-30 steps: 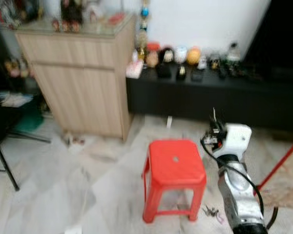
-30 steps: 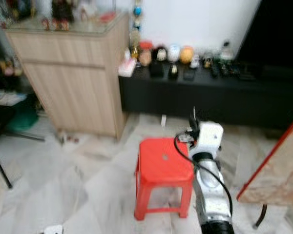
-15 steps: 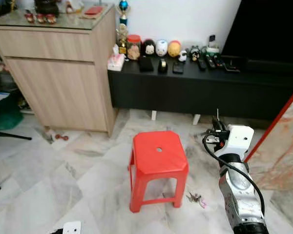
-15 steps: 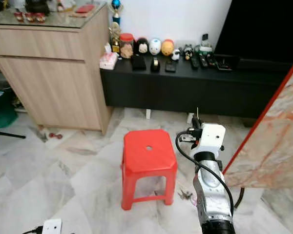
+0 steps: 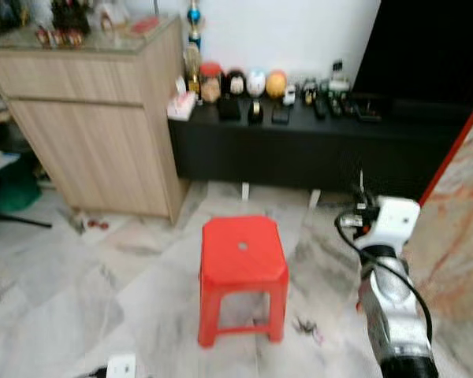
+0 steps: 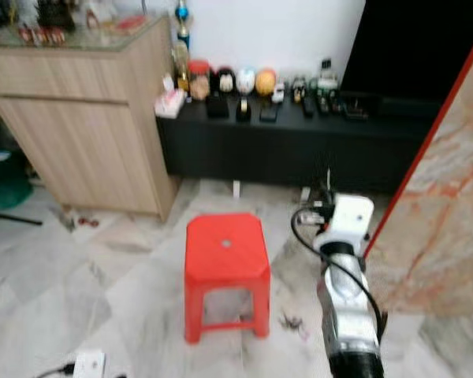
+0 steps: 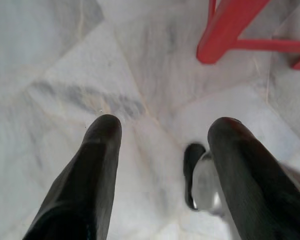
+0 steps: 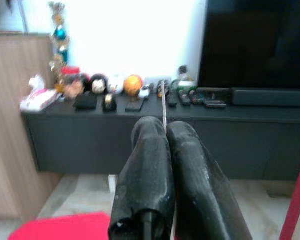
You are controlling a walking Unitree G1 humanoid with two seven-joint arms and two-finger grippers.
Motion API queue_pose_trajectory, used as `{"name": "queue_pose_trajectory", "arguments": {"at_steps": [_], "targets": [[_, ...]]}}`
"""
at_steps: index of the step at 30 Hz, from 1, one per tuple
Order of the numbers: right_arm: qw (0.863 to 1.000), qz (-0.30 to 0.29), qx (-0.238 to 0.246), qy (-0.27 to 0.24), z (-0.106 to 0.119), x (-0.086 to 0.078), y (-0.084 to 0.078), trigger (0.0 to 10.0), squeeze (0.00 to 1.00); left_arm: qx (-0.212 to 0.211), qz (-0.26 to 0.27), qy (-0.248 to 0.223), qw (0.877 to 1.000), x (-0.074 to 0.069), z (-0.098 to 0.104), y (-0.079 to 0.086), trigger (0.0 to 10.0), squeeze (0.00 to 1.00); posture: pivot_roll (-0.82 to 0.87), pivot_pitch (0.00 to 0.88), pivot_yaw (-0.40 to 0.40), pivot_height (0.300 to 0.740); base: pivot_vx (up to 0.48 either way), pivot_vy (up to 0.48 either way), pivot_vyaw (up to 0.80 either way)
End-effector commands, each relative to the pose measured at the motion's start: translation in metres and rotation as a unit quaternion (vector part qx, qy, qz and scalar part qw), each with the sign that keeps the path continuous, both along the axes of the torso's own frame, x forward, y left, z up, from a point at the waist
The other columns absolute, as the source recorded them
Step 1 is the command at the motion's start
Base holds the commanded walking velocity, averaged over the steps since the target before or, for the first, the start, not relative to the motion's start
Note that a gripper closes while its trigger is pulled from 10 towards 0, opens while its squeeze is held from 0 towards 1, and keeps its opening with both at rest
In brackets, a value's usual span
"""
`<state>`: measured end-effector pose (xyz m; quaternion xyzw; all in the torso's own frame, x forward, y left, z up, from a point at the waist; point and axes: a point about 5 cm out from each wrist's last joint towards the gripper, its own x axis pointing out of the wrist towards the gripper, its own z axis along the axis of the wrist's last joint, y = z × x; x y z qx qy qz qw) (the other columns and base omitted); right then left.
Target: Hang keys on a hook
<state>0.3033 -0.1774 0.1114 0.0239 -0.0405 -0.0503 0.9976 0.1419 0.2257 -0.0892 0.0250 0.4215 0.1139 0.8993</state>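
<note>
A small bunch of keys point(image 5: 306, 326) lies on the marble floor beside the right front leg of a red plastic stool point(image 5: 243, 252). My right arm point(image 5: 390, 299) is raised to the right of the stool, above and beyond the keys. In the right wrist view my right gripper point(image 8: 166, 125) is shut, its fingers point(image 8: 147, 165) pressed together, and a thin metal pin point(image 8: 163, 107) pokes out past the tips toward the black bench. My left gripper point(image 7: 162, 132) hangs open over bare floor near a stool leg point(image 7: 230, 30).
A wooden cabinet point(image 5: 94, 134) stands at the back left beside a low black bench point(image 5: 315, 150) lined with figurines and remotes. A dark TV point(image 5: 433, 47) sits above it. A red-edged marble slab point(image 5: 457, 213) leans at the right. The white housing of my left gripper shows near the front.
The whole picture has shifted and sharpened, then blurred slightly, so the camera has moved. The stool and keys lie as before, and my right arm keeps its raised pose.
</note>
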Motion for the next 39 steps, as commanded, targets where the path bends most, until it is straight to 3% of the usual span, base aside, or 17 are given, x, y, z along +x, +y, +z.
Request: {"name": "queue_pose_trajectory", "arguments": {"at_steps": [1,10,39], "targets": [[1.0,-0.001,-0.002,-0.01,0.0052,0.0018,-0.0012,10.0,0.0,0.001,-0.003,0.011,1.0,-0.0023,-0.0012,0.0011,10.0,0.0,-0.03,0.0,-0.059,0.74,0.0,-0.315,0.0],[1.0,-0.008,-0.003,-0.015,0.0077,0.0037,-0.0027,10.0,0.0,-0.001,-0.004,0.021,1.0,-0.0069,-0.0028,0.0029,10.0,0.0,-0.03,0.0,-0.057,0.74,0.0,-0.314,0.0],[1.0,-0.012,-0.006,-0.026,0.0124,0.0079,-0.0015,10.0,0.0,-0.002,-0.01,0.017,1.0,-0.0016,-0.0024,-0.0034,10.0,0.0,-0.03,0.0,-0.054,0.74,0.0,-0.315,0.0]]}}
